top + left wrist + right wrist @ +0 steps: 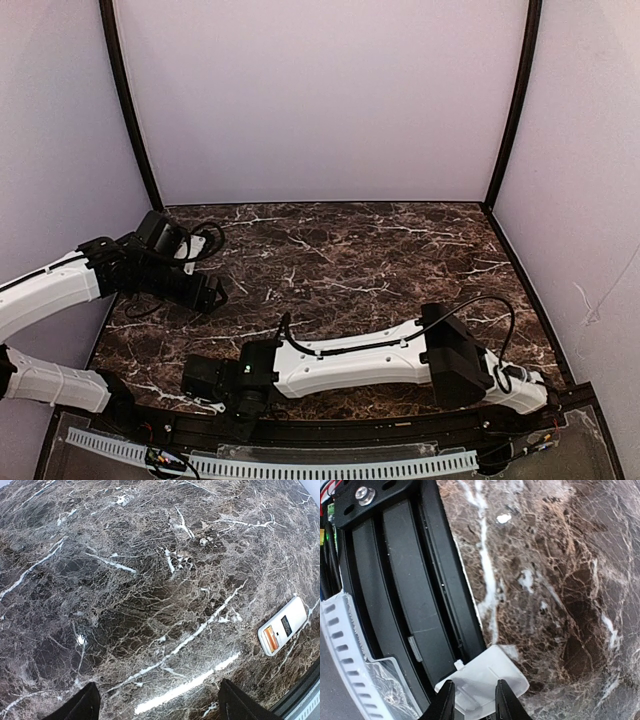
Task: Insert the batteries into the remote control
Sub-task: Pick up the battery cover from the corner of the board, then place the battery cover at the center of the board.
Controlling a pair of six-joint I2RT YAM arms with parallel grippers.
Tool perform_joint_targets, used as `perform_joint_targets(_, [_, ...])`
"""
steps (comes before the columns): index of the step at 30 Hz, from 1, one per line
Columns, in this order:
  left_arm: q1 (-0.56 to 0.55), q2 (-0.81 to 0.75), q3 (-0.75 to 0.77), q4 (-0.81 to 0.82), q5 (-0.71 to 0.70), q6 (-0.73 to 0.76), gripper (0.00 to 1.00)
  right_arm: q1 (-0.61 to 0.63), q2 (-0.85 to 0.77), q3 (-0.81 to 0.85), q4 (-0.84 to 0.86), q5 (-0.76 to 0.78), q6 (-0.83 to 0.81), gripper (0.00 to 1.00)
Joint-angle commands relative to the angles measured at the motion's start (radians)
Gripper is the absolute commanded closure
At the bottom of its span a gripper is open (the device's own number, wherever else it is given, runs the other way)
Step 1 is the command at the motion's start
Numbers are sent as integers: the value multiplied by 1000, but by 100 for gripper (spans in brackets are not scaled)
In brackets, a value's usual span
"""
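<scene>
At left table point(350, 260) edge: left arm bent, left gripper point(157, 686) angled down over the marble, jaws wide, empty. Right arm stretched leftward along near rail point(405, 595); right gripper point(474, 694) jaws narrow over a white plastic piece point(487, 672), grip unclear. Remote point(282, 626) lies flat by the rail: orange patch, dark label, writing unreadable.

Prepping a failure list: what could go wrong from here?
1. The white piece at the right tool is raised, partly over the black rail; a slip could knock it off.
2. The left tool is open over marble, remote off to its side; a reach may miss.
3. No batteries in view.
</scene>
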Motion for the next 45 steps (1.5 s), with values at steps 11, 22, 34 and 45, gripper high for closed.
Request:
perform_joint_targets(11, [5,15,0,0,16,9,17,-77,-137,-291,30,106,6,73])
perform_joint_targets(22, [5,44,7,20,17,24,16,-113,-314,-428,152,41,24,73])
perform_joint_targets(34, [5,37,4,21,17,35,16,-149,-335,-530,162,34,81,71])
perform_joint_targets(45, [5,31,-4,27,13,40,16,-150,-296,-529,166,33,77,75])
